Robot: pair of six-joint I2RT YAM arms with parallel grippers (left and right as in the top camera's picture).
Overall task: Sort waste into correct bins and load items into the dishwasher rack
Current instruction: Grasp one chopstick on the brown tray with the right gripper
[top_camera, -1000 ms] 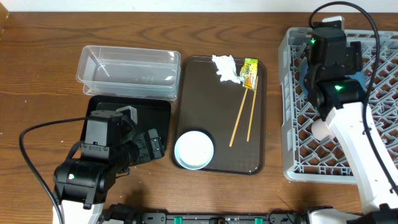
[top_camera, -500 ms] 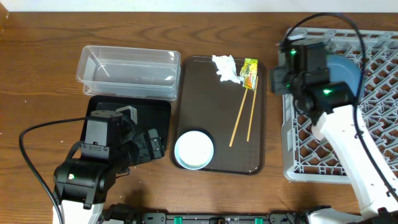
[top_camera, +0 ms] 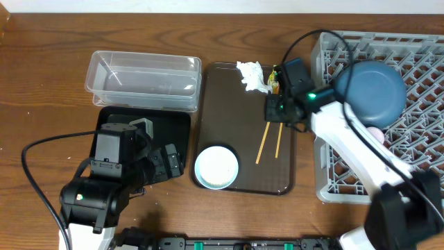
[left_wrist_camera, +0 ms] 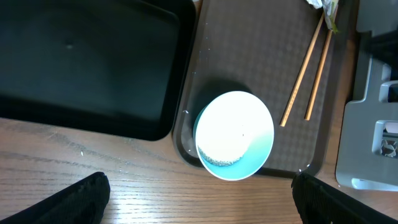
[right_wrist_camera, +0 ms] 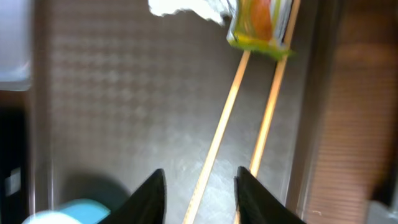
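While the right gripper (right_wrist_camera: 200, 186) is hovering over the chopsticks (right_wrist_camera: 223, 124) by the wrapper (right_wrist_camera: 258, 25) — jaws parted, holding nothing — it is risking pinching only one stick, sending the other rolling.

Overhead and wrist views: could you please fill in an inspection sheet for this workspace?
Surface: wooden table, bearing a brown tray.
Job's things: clear tub and black container on the left; tissue, wrapper, chopsticks and light blue bowl on the tray; blue dish in the rack.
Clutter: nothing seen.
Grippers: left gripper open at the black container's edge; right gripper open, low over the chopsticks.
Cables: black cable loops over the table's left side; another arcs above the right gripper.
Surroundings: nothing seen.
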